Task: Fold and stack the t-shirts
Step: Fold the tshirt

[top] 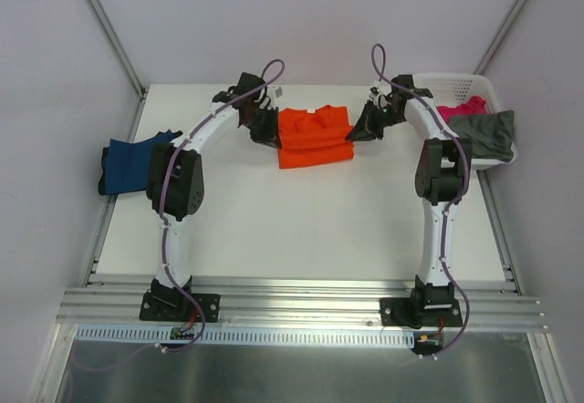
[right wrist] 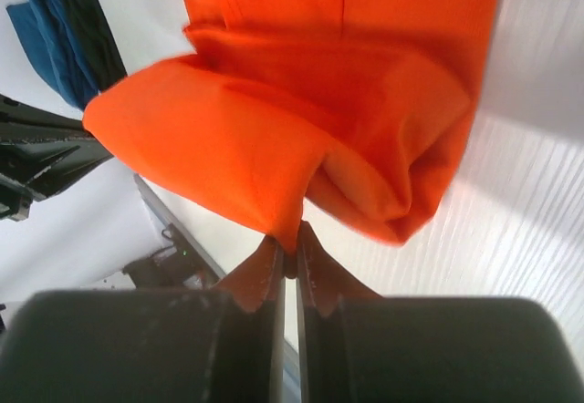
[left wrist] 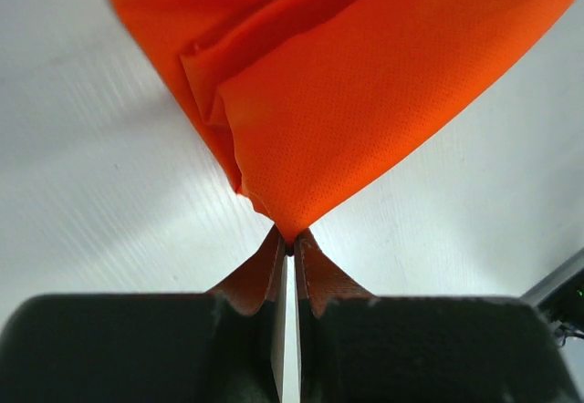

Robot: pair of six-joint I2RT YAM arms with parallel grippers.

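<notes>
The bright orange t-shirt (top: 313, 136) lies partly folded at the far middle of the table. My left gripper (top: 266, 128) is shut on its left corner; the left wrist view shows the cloth (left wrist: 365, 93) pinched at the fingertips (left wrist: 310, 271). My right gripper (top: 358, 130) is shut on its right corner; the right wrist view shows the orange cloth (right wrist: 274, 139) pinched and lifted. The navy blue t-shirt (top: 128, 161) lies folded at the table's left edge and shows in the right wrist view (right wrist: 64, 29). The magenta pink t-shirt (top: 461, 108) and the grey-olive t-shirt (top: 485, 134) lie in the basket.
A white lattice plastic basket (top: 452, 84) stands at the far right corner of the table. The white table (top: 301, 230) is bordered by metal rails on the left and right sides and at the near edge, where the arm bases are bolted.
</notes>
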